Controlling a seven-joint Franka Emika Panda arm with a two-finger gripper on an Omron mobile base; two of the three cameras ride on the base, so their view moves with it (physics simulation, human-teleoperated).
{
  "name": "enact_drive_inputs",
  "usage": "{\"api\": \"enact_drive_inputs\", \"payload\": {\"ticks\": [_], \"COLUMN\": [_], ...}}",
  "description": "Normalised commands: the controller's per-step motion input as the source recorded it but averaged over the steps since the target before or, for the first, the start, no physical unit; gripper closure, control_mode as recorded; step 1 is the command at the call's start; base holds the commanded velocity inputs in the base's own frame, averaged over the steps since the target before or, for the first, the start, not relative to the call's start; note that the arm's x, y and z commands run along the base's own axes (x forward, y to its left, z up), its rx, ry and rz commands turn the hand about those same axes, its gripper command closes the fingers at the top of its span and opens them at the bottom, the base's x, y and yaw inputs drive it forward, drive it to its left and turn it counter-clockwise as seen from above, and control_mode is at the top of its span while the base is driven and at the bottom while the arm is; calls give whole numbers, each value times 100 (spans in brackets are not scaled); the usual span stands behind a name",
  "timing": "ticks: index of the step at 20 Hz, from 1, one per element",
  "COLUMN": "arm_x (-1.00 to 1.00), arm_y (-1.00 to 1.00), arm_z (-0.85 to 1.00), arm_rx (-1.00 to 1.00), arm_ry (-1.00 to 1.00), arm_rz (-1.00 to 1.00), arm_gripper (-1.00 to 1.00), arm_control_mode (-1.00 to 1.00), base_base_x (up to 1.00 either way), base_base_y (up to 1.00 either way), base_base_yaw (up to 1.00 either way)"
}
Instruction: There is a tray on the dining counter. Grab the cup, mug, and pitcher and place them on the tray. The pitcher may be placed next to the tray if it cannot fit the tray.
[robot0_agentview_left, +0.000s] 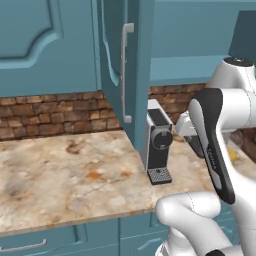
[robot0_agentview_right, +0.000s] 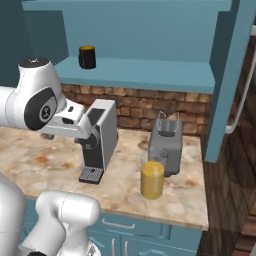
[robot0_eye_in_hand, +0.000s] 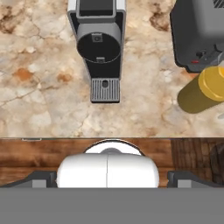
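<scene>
Gripper (robot0_eye_in_hand: 107, 186) open above counter (robot0_eye_in_hand: 43, 109), pitcher (robot0_eye_in_hand: 203, 92) nearby

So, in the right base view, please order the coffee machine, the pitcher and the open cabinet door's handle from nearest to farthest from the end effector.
1. Coffee machine: right beside the end effector, on the counter.
2. Pitcher: farther right, near the counter's front edge.
3. Cabinet door handle: far right, past the counter's end.
</scene>
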Motion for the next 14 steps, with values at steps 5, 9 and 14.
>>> {"api": "enact_drive_inputs", "payload": {"ticks": [5, 9, 14], "arm_x": [0, 0, 0], "arm_y": [0, 0, 0], "arm_z": [0, 0, 0], "arm_rx": [0, 0, 0], "arm_ry": [0, 0, 0], "arm_rz": [0, 0, 0], "arm_gripper": [-100, -100, -100], "arm_control_mode": [100, 100, 100], "base_base_x": [50, 64, 63], "base_base_y": [0, 0, 0], "base_base_yaw": [11, 7, 5]}}
